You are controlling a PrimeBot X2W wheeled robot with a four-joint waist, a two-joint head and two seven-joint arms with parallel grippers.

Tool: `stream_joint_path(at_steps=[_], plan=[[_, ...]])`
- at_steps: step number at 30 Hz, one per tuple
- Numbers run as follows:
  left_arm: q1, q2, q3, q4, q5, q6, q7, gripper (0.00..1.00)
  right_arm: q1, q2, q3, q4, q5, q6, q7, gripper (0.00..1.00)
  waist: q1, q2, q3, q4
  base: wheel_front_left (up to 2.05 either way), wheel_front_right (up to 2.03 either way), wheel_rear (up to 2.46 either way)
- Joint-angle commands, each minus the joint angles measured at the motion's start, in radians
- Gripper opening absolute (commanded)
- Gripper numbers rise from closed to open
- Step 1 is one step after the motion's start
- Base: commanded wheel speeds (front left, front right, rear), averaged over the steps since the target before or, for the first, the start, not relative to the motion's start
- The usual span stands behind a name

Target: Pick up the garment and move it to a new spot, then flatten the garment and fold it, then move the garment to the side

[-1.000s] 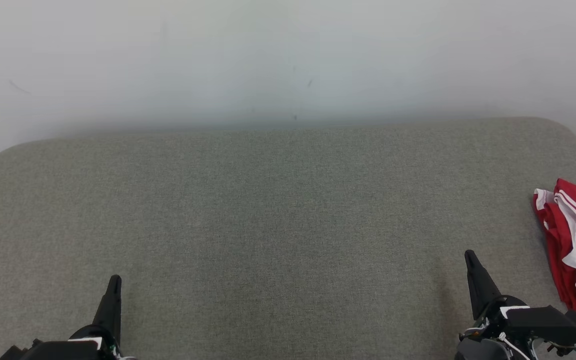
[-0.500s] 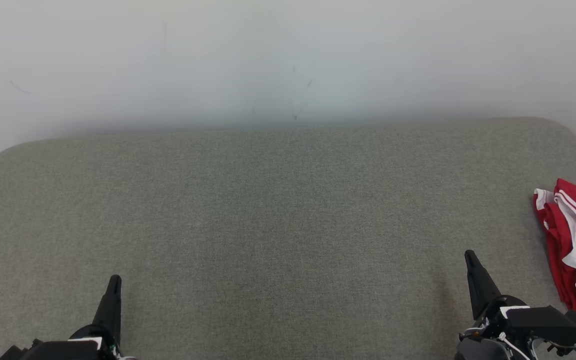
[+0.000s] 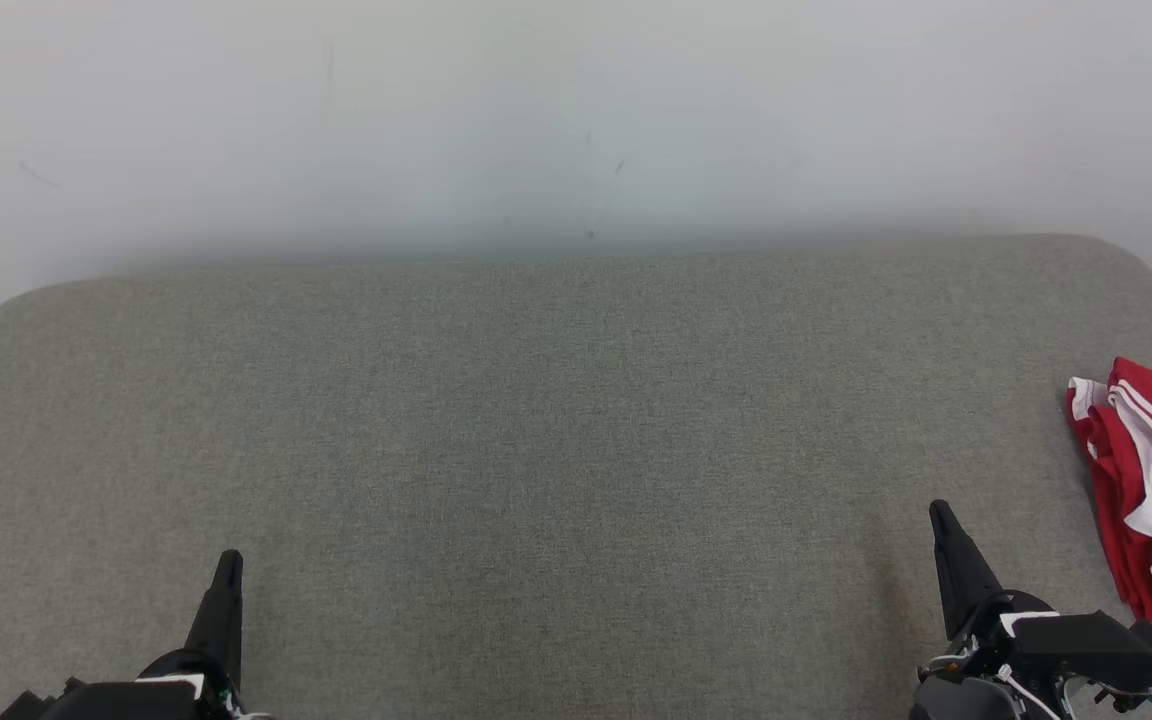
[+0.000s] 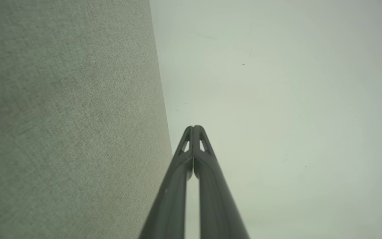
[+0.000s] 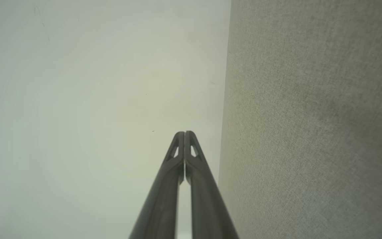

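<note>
The red garment [image 3: 1121,530] with white stripes lies bunched at the right edge of the head view, on the grey padded surface [image 3: 556,420]. The left gripper [image 3: 229,562] at lower left and the right gripper [image 3: 939,514] at lower right, near the garment but apart from it, both have jaws pressed together, holding nothing

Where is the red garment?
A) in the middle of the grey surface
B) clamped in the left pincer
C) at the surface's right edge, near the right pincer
C: the garment lies at the right edge of the surface, just beyond the shut right pincer and not touching it.
</note>
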Motion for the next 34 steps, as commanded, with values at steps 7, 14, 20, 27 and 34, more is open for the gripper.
stream_joint_path(at_steps=[7, 14, 20, 27, 34], plan=[[-0.010, 0.005, 0.003, -0.003, -0.005, -0.003, 0.000, 0.00, -0.007, 0.001, 0.000, -0.002, 0.002, -0.002, 0.003, 0.00, 0.0000, -0.0001, 0.000, 0.000, 0.00, 0.00, 0.00], [-0.010, 0.005, 0.003, -0.003, -0.005, -0.003, 0.000, 0.00, -0.007, 0.001, 0.000, -0.002, 0.002, -0.002, 0.003, 0.00, 0.0000, -0.0001, 0.000, 0.000, 0.00, 0.00, 0.00], [-0.010, 0.005, 0.003, -0.003, -0.005, -0.003, 0.000, 0.00, -0.007, 0.001, 0.000, -0.002, 0.002, -0.002, 0.003, 0.00, 0.0000, -0.0001, 0.000, 0.000, 0.00, 0.00, 0.00], [-0.010, 0.005, 0.003, -0.003, -0.005, -0.003, 0.000, 0.00, -0.007, 0.001, 0.000, -0.002, 0.002, -0.002, 0.003, 0.00, 0.0000, -0.0001, 0.000, 0.000, 0.00, 0.00, 0.00], [-0.010, 0.005, 0.003, -0.003, -0.005, -0.003, 0.000, 0.00, -0.007, 0.001, 0.000, -0.002, 0.002, -0.002, 0.003, 0.00, 0.0000, -0.0001, 0.000, 0.000, 0.00, 0.00, 0.00]])
